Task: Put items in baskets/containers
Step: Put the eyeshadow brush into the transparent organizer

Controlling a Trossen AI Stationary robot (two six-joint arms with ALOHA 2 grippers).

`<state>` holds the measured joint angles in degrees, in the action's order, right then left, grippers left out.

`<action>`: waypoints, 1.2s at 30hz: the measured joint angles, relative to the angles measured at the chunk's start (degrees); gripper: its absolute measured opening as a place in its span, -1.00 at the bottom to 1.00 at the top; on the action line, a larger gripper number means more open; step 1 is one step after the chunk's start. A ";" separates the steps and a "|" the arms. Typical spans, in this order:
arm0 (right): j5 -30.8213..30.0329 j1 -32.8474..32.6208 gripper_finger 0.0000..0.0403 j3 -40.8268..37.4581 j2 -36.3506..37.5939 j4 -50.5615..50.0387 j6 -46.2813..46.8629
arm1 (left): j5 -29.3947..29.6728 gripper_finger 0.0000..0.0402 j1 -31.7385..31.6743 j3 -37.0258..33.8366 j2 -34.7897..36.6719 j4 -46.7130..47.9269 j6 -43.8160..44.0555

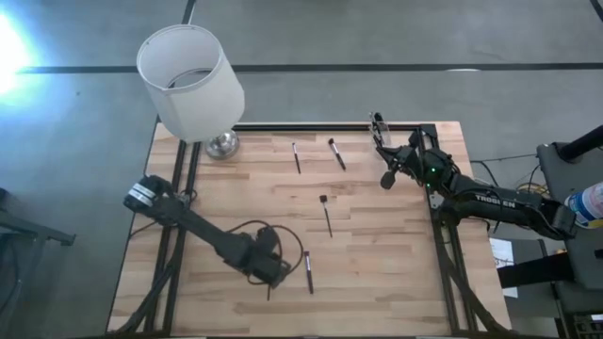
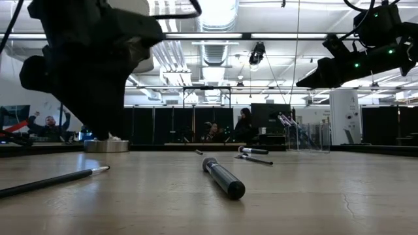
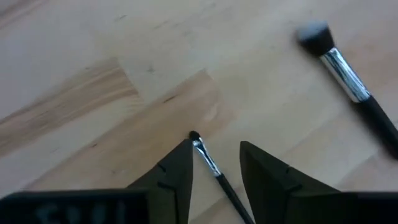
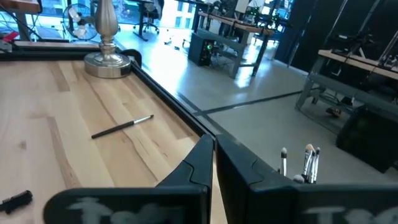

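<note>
Several thin brushes lie flat on the wooden table (image 1: 377,282): two near the far edge (image 1: 296,157) (image 1: 336,153), one mid-table (image 1: 326,215), one near the front (image 1: 308,271). My left gripper (image 3: 214,165) points steeply down near the front, open. A thin dark brush (image 3: 211,168) lies on the wood between its fingers, and a thicker silver-collared brush (image 3: 348,81) lies beside it. The clear cup (image 1: 379,127) stands upright at the far right with brushes in it. My right gripper (image 1: 386,181) hangs shut and holds nothing, just in front of the cup.
A lamp with a big white shade (image 1: 191,80) stands on its metal base (image 1: 222,144) at the far left corner. A dark frame rail (image 1: 330,125) runs along the far edge. People sit in the room beyond the table (image 2: 241,124).
</note>
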<state>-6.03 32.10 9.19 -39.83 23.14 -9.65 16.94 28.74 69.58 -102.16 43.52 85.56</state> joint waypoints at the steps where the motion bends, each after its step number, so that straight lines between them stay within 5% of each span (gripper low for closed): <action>1: 0.01 0.00 -0.94 0.00 0.00 0.00 0.00 | -0.12 -0.38 -0.02 -0.22 -0.05 -0.12 0.41; 23: 0.21 -0.22 -0.94 0.00 0.00 0.22 0.18 | -2.85 -0.42 -0.12 -8.19 -0.59 -8.93 1.63; 36: 0.22 -0.22 -0.94 0.00 0.00 0.20 0.22 | -2.32 -0.96 -0.10 -9.75 -0.36 -8.89 -6.91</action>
<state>-5.81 31.88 9.19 -39.83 23.33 -9.43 14.62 28.64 59.83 -102.52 34.63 78.65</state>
